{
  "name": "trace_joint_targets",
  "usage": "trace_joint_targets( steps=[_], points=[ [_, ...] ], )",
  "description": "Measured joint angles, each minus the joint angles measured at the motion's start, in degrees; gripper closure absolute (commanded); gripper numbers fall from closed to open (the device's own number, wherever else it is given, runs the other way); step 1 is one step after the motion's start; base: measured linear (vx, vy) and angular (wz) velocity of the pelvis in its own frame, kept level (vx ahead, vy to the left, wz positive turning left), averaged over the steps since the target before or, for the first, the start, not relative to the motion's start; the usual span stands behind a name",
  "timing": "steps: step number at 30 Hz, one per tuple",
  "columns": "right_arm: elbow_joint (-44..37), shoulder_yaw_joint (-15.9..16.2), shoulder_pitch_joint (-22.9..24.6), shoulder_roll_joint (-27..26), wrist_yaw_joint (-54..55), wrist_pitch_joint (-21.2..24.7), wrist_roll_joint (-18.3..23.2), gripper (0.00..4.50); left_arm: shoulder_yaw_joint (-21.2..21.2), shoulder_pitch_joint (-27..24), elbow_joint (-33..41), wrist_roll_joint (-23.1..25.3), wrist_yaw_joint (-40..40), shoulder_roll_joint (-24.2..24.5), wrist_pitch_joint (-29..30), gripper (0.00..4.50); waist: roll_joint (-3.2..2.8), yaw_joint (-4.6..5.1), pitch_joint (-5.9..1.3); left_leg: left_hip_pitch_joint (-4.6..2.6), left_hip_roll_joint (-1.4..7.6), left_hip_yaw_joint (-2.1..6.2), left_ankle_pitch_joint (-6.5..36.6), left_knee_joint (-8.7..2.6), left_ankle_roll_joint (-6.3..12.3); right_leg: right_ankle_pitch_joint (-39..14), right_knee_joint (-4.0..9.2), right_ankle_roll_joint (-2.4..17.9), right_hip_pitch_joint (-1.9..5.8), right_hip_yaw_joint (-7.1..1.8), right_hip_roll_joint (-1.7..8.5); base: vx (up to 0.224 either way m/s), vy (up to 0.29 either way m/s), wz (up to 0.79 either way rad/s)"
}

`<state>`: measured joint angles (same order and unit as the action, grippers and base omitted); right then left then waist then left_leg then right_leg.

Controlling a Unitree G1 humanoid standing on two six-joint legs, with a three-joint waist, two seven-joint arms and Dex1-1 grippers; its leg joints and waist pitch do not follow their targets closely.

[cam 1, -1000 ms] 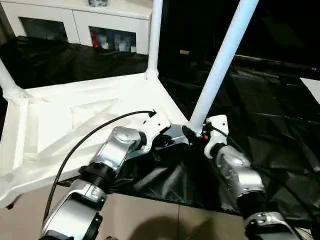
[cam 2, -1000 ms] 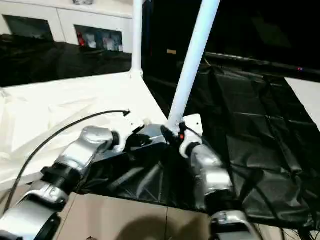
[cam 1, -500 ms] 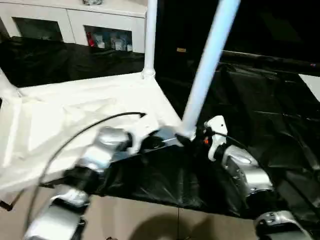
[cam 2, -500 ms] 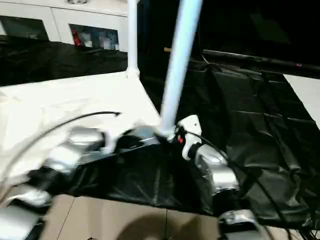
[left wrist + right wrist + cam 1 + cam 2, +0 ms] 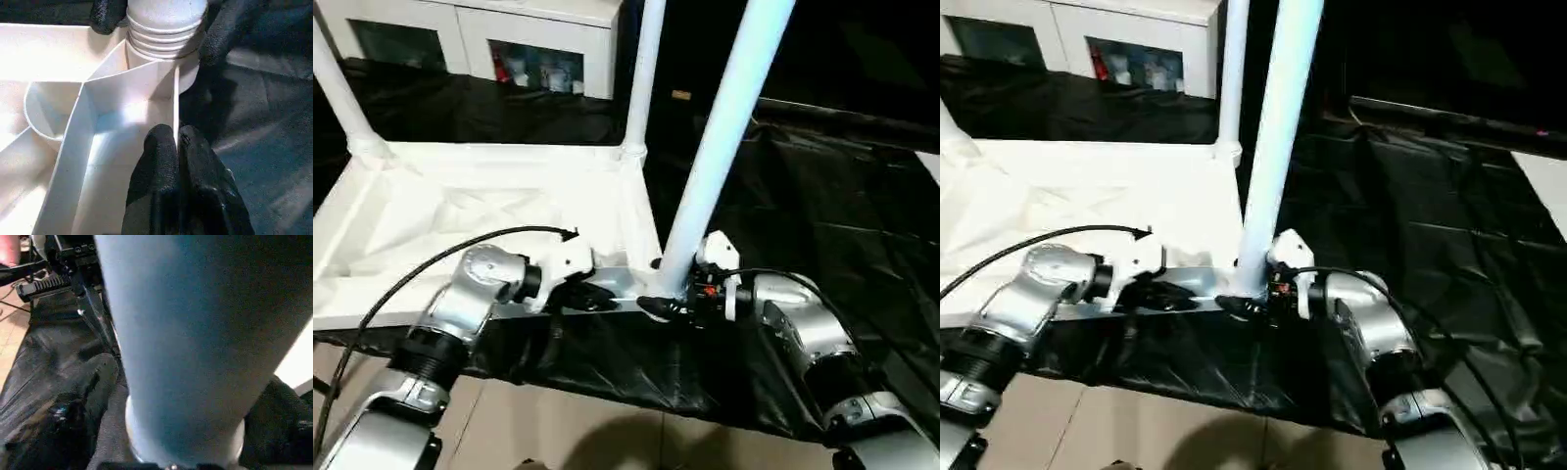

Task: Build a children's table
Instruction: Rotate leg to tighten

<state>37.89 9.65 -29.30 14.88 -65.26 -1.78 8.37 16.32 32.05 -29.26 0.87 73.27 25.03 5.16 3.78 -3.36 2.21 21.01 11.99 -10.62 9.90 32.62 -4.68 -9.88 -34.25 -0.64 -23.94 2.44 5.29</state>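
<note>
Letting your right gripper point(image 5: 658, 299), jaws spread around the long white cylindrical tube leg point(image 5: 720, 147), shove sideways could lever it from the near-right corner socket of the white ribbed plastic tabletop point(image 5: 460, 211), whose thin rib your left gripper point(image 5: 177, 161) pinches shut.

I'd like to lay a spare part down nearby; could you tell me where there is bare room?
The black sheet right of the near leg lies bare. The tabletop underside between its legs is open but ribbed. The near corner is crowded: left gripper pinches a rib, right gripper flanks the leg's base.
</note>
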Motion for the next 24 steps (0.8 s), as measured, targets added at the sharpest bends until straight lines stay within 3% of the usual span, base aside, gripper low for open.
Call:
trace_joint_targets(
  steps=[8, 14, 21, 24],
  points=[
    [0.76, 0.76, -0.21, 0.39, -1.95, 0.01, -0.01, 1.64, -0.06, 0.03, -0.32, -0.62, 2.26, 0.50, 0.38, 4.50, -0.04, -0.10, 0.01, -0.02, 0.02, -0.02, -0.01, 0.05, -0.01, 0.00, -0.13, 0.00, -0.01, 0.00, -0.01, 0.000, 0.000, 0.00],
    [-0.46, -0.05, 1.03, -0.65, 0.34, 1.29, 0.11, 1.77, -0.29, 0.56, -1.11, -1.20, 2.38, -0.24, 3.26, 4.50, -0.38, -0.10, -0.01, -0.18, 0.01, -0.04, -0.01, 0.08, -0.02, 0.00, -0.18, 0.01, 0.12, -0.06, -0.02, 0.000, 0.000, 0.00],
    [2.22, -6.60, 1.72, -7.52, 22.57, 2.41, 0.01, 1.78, -0.81, 4.20, -6.71, 1.42, -9.32, -6.97, 6.82, 4.50, -0.41, 0.88, 0.02, -0.79, -0.08, 0.26, 0.01, 0.09, -0.06, -0.13, -0.01, -0.22, 0.62, -0.21, 0.00, 0.000, 0.000, 0.00],
    [6.48, -10.42, -1.10, -11.94, 37.47, 2.18, -0.25, 1.78, -1.41, 6.80, -10.26, 3.46, -18.15, -12.10, 8.45, 4.50, -0.47, 1.30, 0.08, -0.84, -0.12, 0.36, 0.01, 0.06, -0.05, -0.15, 0.23, -0.25, 0.71, -0.13, 0.01, 0.000, 0.000, 0.00]
  ],
)
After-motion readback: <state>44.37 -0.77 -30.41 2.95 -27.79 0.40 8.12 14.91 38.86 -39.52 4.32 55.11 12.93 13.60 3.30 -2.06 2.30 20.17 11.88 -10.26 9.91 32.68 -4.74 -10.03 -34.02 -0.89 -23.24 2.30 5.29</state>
